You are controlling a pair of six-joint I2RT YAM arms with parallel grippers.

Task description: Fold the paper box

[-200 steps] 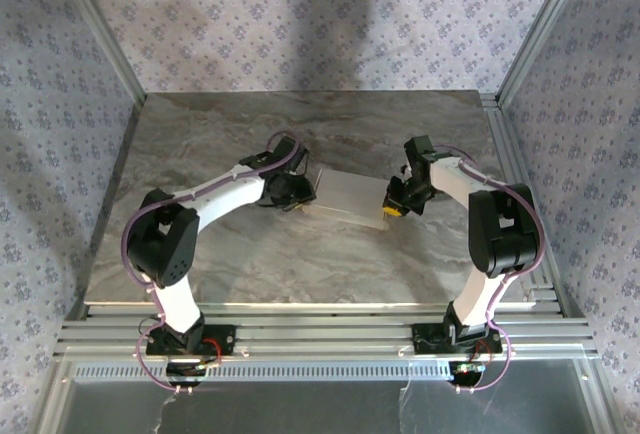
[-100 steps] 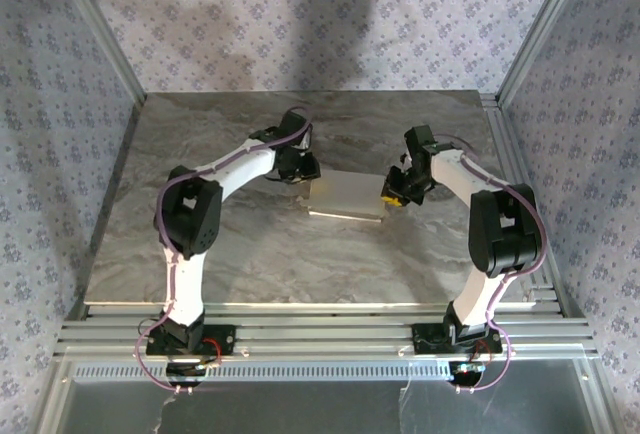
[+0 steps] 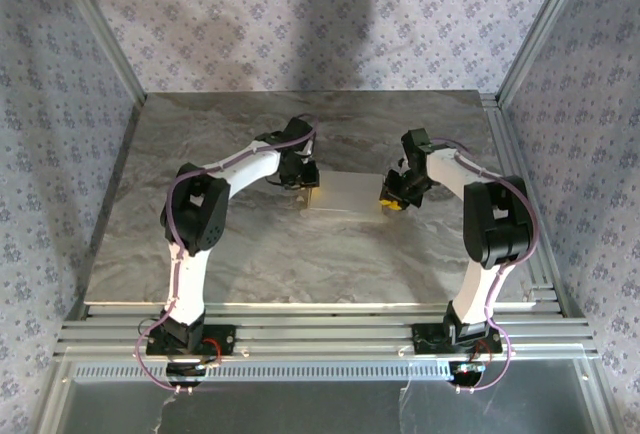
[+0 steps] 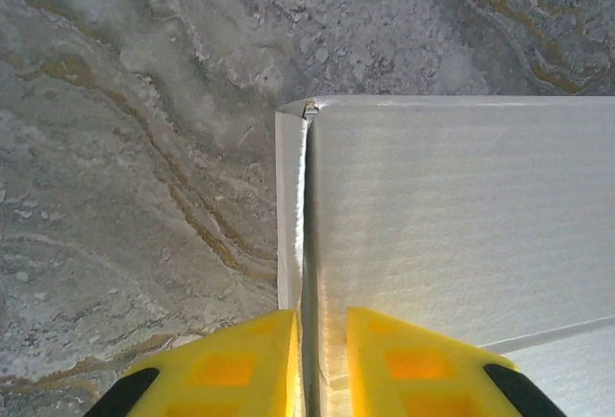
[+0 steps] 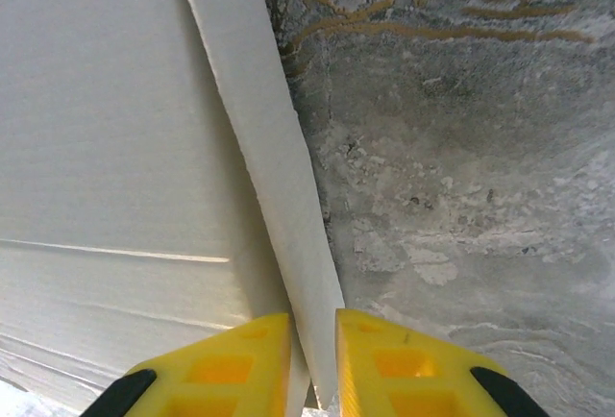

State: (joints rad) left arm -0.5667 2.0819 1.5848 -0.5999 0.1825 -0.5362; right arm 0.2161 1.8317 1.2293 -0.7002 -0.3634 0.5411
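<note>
Where it lies: the paper box (image 3: 347,194) rests flat at about the middle of the table (image 3: 250,264), well apart from all four edges.
Long axis: it runs left to right, roughly parallel to the table's near edge, so each short end faces one of the arms.
Surface: plain white thin cardboard. The wrist views show a faint ribbed grain, and a crease line crosses the panel near the right end.
Left end: a narrow left flap (image 4: 290,215) stands along the short edge, folded up against the main panel. The card is slightly ragged at its far corner.
Right end: a narrow right flap (image 5: 274,177) rises along the short edge, leaning, with bare marble just beside it.
Left gripper (image 4: 320,364): it is at the box's left end, with its yellow fingers (image 4: 240,369) close together on either side of the left flap. I cannot tell whether they actually pinch it.
Right gripper (image 5: 312,359): it is at the box's right end, with its yellow fingers (image 5: 394,359) close together astride the right flap. The flap nearly fills the gap, but I cannot tell whether the fingers pinch it.
Arms: both reach in from the near edge with elbows outward and meet the box from opposite sides.
</note>
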